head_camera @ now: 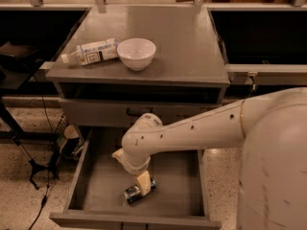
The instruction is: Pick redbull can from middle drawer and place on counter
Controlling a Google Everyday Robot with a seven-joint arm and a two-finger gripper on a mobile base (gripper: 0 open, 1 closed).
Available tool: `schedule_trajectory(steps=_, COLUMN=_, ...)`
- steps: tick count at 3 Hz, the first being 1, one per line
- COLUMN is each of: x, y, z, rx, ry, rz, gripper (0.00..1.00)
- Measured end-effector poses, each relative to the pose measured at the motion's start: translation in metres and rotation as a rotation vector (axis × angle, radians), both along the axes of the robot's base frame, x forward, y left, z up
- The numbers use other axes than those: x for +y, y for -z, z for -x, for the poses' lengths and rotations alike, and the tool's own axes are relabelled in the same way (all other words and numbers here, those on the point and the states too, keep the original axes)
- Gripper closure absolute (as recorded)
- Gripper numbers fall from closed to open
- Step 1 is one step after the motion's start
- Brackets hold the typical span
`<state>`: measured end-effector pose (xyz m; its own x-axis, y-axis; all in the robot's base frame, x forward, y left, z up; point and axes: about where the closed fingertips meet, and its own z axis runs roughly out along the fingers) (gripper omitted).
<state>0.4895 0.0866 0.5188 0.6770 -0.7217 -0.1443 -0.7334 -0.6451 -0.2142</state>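
We see the end effector [143,183] low inside the open middle drawer [180,188], right at the redbull can [131,194]. The can lies on its side on the drawer floor, near the front wall and left of centre. We cannot tell whether the end effector is spread or pinching the can. The cream arm [192,131] reaches in from the right and covers part of the drawer floor and the can's middle. Just behind its bend is a shut grey drawer front [91,113] with a black handle. Up on the tabletop [187,47], at the left front, a white bowl [136,53] stands just beside a plastic bottle [91,51] lying on its side.
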Motion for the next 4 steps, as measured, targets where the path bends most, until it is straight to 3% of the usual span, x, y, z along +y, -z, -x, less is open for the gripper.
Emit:
schedule_trajectory(steps=2, x=0.026, y=0.095, z=-0.001, rx=-0.049, ry=-0.099, rz=-0.002, gripper=0.00)
schedule_trajectory(steps=4, x=0.019, y=0.154, z=-0.015, rx=-0.084, ry=-0.094, rz=0.004, gripper=0.00)
